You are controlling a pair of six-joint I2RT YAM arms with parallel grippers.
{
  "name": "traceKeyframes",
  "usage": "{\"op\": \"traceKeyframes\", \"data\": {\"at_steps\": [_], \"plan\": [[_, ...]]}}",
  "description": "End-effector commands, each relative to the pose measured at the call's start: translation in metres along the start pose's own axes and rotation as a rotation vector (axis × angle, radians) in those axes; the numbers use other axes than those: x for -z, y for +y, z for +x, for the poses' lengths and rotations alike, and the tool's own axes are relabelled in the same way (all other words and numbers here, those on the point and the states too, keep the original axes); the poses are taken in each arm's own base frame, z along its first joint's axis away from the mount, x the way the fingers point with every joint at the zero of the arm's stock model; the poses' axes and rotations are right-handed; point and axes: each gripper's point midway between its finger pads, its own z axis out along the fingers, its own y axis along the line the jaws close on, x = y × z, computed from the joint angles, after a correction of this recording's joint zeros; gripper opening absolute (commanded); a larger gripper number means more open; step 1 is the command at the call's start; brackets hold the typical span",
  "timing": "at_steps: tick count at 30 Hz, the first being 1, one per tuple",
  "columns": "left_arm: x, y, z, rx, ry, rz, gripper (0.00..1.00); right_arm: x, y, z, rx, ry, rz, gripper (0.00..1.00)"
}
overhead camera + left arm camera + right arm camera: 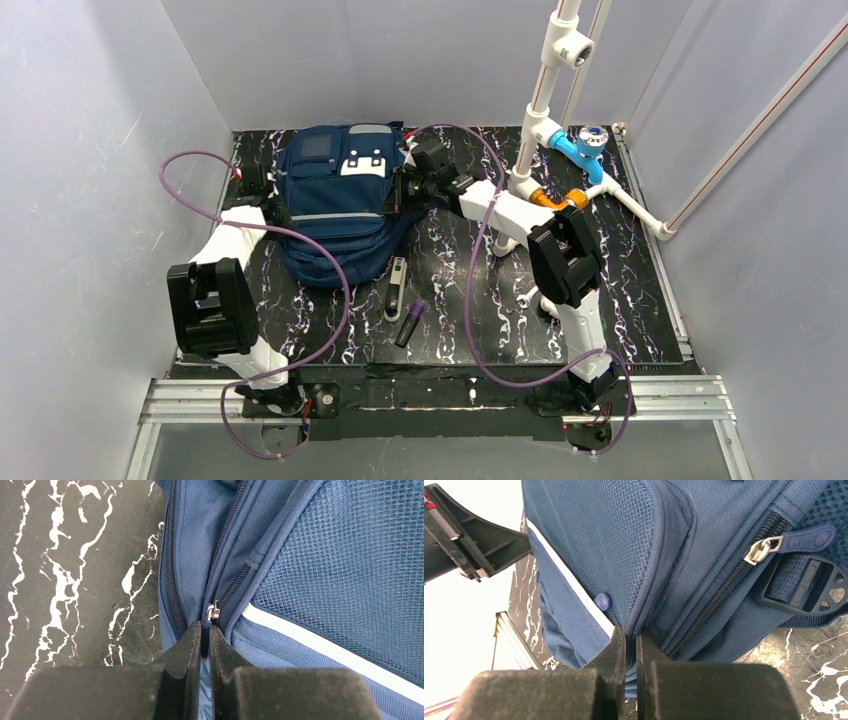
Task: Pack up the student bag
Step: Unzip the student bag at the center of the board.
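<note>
Bag [330, 235] lies far left on the surface [620, 300]. Left fingers [191, 647] pinch the zip slider's pull tab; right fingers [616, 647] pinch a pocket fold [646, 607].

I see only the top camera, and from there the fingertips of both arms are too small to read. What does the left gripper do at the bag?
Observer: The left gripper is shut at a seam of the student bag, its tips just under a silver zipper slider. They pinch its tab.
Operator: And the right one?
Observer: The right gripper is shut on bag fabric at the lower edge of a mesh pocket.
Operator: Does it hold a zipper too?
Observer: No. The nearest zipper's navy rubber pull lies free, away from that gripper.
</note>
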Motion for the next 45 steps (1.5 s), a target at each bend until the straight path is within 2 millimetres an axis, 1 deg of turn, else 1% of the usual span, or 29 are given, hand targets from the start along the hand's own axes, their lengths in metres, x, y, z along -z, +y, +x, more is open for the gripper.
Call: {"op": "traceKeyframes", "data": {"at_steps": [1,4,5,6,8,10,15,17,19,21,23,24,25,26,27,28,29,30,31,32,35,36,37,39,40,41,43,44,45], "plan": [[0.023,0.053,-0.06,0.024,-0.195,-0.21,0.0,0.019,-0.025,-0.044,0.065,-0.08,0.052,0.01],[0.051,0.069,-0.063,0.115,-0.294,-0.28,0.0,0.021,-0.026,-0.048,0.044,-0.085,0.049,0.01],[0.059,0.075,-0.066,0.15,-0.345,-0.302,0.0,0.022,-0.024,-0.049,0.042,-0.084,0.048,0.01],[0.064,0.076,-0.069,0.174,-0.382,-0.298,0.0,0.022,-0.023,-0.05,0.042,-0.08,0.046,0.01],[0.062,0.072,-0.073,0.182,-0.401,-0.261,0.0,0.022,-0.021,-0.053,0.044,-0.078,0.042,0.01],[0.059,0.068,-0.075,0.191,-0.384,-0.249,0.0,0.022,-0.022,-0.055,0.053,-0.078,0.054,0.01],[0.038,0.054,-0.075,0.168,-0.281,-0.184,0.0,0.02,-0.023,-0.057,0.081,-0.065,0.066,0.01],[0.034,0.053,-0.073,0.156,-0.259,-0.181,0.0,0.019,-0.027,-0.057,0.105,-0.058,0.083,0.01],[0.031,0.056,-0.071,0.168,-0.242,-0.177,0.0,0.017,-0.032,-0.057,0.13,-0.052,0.094,0.01],[0.032,0.06,-0.068,0.207,-0.203,-0.177,0.0,0.015,-0.036,-0.058,0.156,-0.043,0.107,0.01],[0.036,0.052,-0.065,0.228,-0.171,-0.125,0.0,0.015,-0.034,-0.058,0.175,-0.027,0.103,0.01],[0.041,0.045,-0.061,0.237,-0.153,-0.082,0.07,0.016,-0.031,-0.058,0.178,-0.021,0.09,0.01],[0.046,0.035,-0.057,0.241,-0.143,-0.026,0.2,0.019,-0.026,-0.058,0.178,-0.018,0.074,0.01],[0.052,0.027,-0.052,0.25,-0.137,0.026,0.31,0.022,-0.022,-0.057,0.173,-0.019,0.064,0.01],[0.058,0.019,-0.047,0.264,-0.135,0.074,0.41,0.027,-0.019,-0.058,0.167,-0.024,0.066,0.11],[0.064,0.012,-0.041,0.27,-0.132,0.116,0.49,0.032,-0.018,-0.055,0.164,-0.015,0.077,0.26],[0.071,0.009,-0.036,0.268,-0.137,0.136,0.56,0.037,-0.017,-0.054,0.173,-0.016,0.094,0.38],[0.08,0.005,-0.03,0.249,-0.152,0.155,0.61,0.044,-0.016,-0.05,0.184,-0.002,0.123,0.46],[0.087,0.001,-0.026,0.225,-0.165,0.167,0.64,0.049,-0.018,-0.045,0.204,0.016,0.154,0.51],[0.094,-0.002,-0.023,0.196,-0.181,0.177,0.66,0.056,-0.017,-0.041,0.233,0.029,0.191,0.55],[0.112,-0.02,-0.013,0.081,-0.208,0.218,0.67,0.079,-0.023,-0.032,0.369,0.042,0.379,0.68],[0.117,-0.029,-0.009,0.025,-0.216,0.237,0.67,0.087,-0.022,-0.028,0.405,0.052,0.425,0.71],[0.121,-0.037,-0.006,-0.048,-0.227,0.246,0.67,0.094,-0.016,-0.022,0.442,0.06,0.455,0.73],[0.125,-0.054,0.002,-0.188,-0.244,0.251,0.68,0.104,-0.004,0.004,0.512,0.099,0.483,0.8],[0.125,-0.06,0.004,-0.233,-0.243,0.26,0.68,0.108,0.0,0.02,0.536,0.117,0.484,0.83],[0.124,-0.067,0.005,-0.262,-0.233,0.284,0.68,0.11,0.0,0.042,0.55,0.14,0.49,0.84],[0.126,-0.088,0.008,-0.294,-0.203,0.393,0.69,0.115,-0.003,0.082,0.563,0.14,0.483,0.89],[0.13,-0.101,0.007,-0.304,-0.199,0.46,0.7,0.118,-0.002,0.098,0.542,0.117,0.458,0.89],[0.133,-0.112,0.008,-0.321,-0.192,0.521,0.71,0.117,0.003,0.109,0.509,0.08,0.399,0.89]]}}
